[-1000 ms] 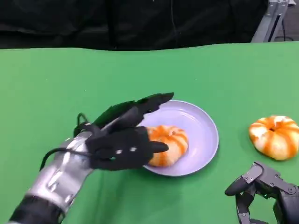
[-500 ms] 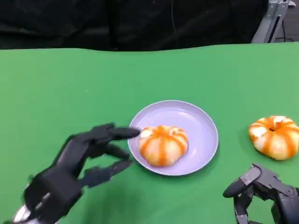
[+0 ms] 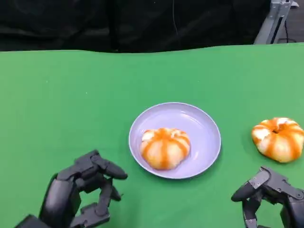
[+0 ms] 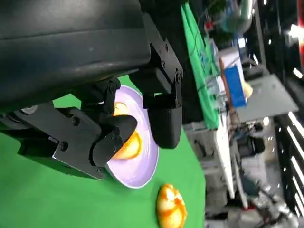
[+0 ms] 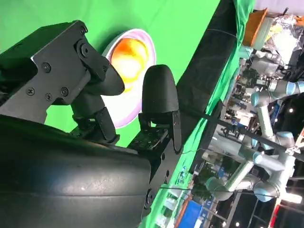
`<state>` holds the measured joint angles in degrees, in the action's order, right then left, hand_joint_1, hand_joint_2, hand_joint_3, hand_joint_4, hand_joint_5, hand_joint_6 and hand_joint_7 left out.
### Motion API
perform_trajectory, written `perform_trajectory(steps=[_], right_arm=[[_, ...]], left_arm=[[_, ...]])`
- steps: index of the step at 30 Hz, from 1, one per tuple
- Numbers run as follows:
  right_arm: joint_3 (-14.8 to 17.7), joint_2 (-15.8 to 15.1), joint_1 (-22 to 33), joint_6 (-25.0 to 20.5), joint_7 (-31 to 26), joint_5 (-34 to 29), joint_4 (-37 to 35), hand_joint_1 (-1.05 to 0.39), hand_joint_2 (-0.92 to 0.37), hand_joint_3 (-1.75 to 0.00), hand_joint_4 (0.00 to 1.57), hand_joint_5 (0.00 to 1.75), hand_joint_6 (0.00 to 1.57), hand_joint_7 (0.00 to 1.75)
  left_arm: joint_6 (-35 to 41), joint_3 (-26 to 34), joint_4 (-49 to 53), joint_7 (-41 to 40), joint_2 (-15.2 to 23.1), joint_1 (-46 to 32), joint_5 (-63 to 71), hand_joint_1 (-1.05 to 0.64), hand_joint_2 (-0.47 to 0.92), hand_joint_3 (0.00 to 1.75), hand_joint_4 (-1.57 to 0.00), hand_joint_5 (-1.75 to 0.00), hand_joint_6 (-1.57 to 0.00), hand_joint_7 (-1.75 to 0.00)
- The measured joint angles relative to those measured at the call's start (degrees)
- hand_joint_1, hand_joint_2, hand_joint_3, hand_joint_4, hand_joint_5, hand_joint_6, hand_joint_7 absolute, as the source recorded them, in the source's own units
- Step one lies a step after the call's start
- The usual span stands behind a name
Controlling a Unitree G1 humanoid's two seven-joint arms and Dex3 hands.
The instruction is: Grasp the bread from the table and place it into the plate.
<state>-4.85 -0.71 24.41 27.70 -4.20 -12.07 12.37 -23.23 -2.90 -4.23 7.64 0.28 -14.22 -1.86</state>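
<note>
One round bread (image 3: 165, 147) (orange-striped, glossy) sits in the plate (image 3: 204, 124).

bread (image 3: 165, 147): orange-striped | plate (image 3: 205, 128): lilac | table (image 3: 71, 104): green

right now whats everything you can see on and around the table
bread on plate: 1, orange and white striped, resting inside the plate
bread on table: 1, orange and white striped, on the cloth to the right of the plate, apart from it
plate: 1, pale purple, middle of the table
table: 1, green cloth, black backdrop behind
metal frame: 1, grey, beyond the far right corner
left hand: 1, black, low at the near left, holding nothing
right hand: 1, black, low at the near right, holding nothing
</note>
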Motion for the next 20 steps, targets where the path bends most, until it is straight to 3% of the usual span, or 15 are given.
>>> perform_trajectory(steps=[20], right_arm=[[0.09,-0.32,0.74,1.21,0.12,0.93,-0.48,0.07,-0.43,-1.24,0.80,1.65,0.75,1.31]], left_arm=[[-3.81,0.56,4.09,-1.21,-1.51,-0.24,-0.09,0.04,0.47,1.25,-0.85,-1.70,-0.82,-1.46]])
